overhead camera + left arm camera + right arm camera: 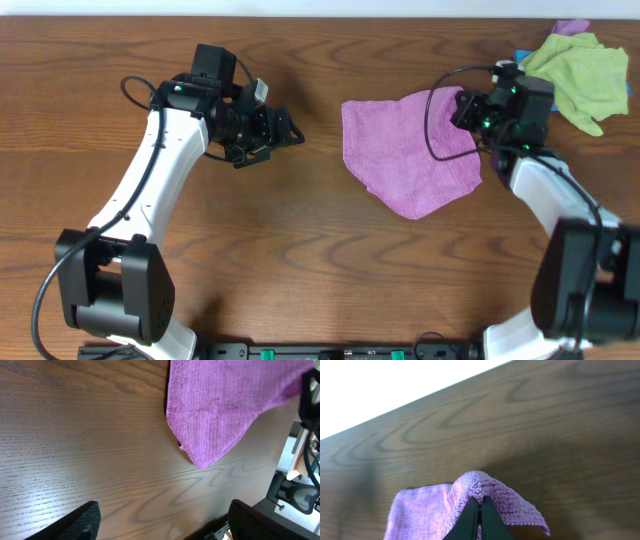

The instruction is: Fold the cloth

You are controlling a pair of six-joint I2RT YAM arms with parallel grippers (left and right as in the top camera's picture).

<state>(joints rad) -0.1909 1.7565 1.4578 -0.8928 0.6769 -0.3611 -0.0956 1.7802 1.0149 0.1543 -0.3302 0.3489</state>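
So the cloth (405, 150) is lying partly on the surface (300, 250), with its right side lifted, right of the middle and closer to the far edge than the near one. It isn't squared up with the surface: one rounded corner points toward the near edge.

The right fingers (480, 515) are squeezed fully together on the cloth's edge on the side facing the right edge of the surface. In the right wrist view we see that bit of fabric bunched up into a little hump around the tips.

The left fingers (287, 130) are spread wide with nothing between them. They hover over bare wood on the side of the cloth facing the left edge, near it but not touching. In the left wrist view we only see wood grain between the two tips, with the cloth further out ahead.

Over in the far right corner there's a crumpled yellow-green cloth (580, 70) with a bit of blue cloth (522, 55) poking out from under it. Both sit clear of the lilac one.
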